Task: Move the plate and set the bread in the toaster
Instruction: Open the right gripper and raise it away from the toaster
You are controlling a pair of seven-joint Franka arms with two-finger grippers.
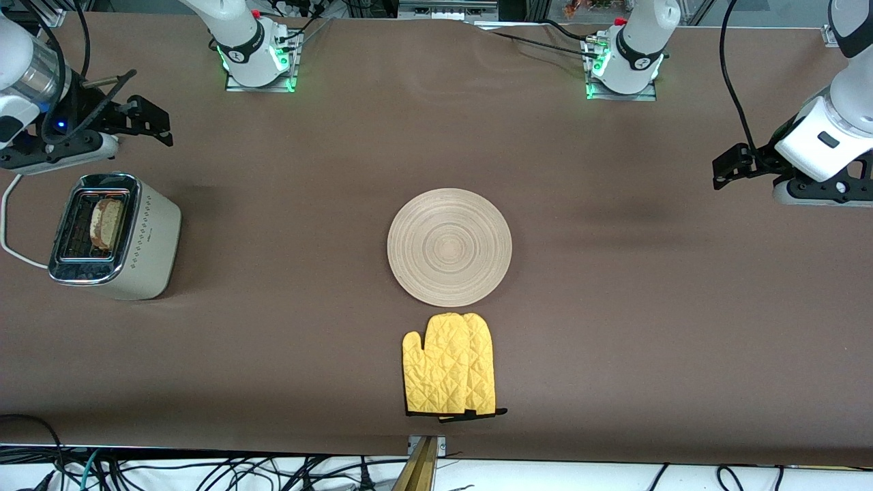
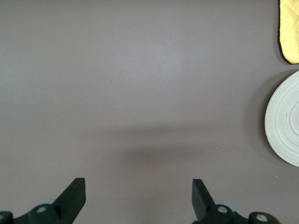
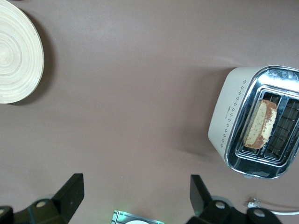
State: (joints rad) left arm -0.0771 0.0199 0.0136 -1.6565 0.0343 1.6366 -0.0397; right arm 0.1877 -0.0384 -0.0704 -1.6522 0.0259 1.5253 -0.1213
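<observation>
The wooden plate (image 1: 449, 247) lies flat and bare in the middle of the table; it also shows in the left wrist view (image 2: 285, 121) and the right wrist view (image 3: 16, 51). The cream toaster (image 1: 112, 235) stands at the right arm's end, with the bread (image 1: 107, 223) upright in one slot; both show in the right wrist view, the toaster (image 3: 233, 116) and the bread (image 3: 261, 123). My right gripper (image 1: 151, 123) is open and empty, up over the table beside the toaster (image 3: 135, 186). My left gripper (image 1: 726, 170) is open and empty over bare table at the left arm's end (image 2: 138, 191).
A yellow oven mitt (image 1: 450, 374) lies nearer the front camera than the plate, almost touching it; its edge shows in the left wrist view (image 2: 290, 28). The toaster's white cord (image 1: 10, 225) loops off the table end. The arm bases (image 1: 258, 48) stand along the table's edge.
</observation>
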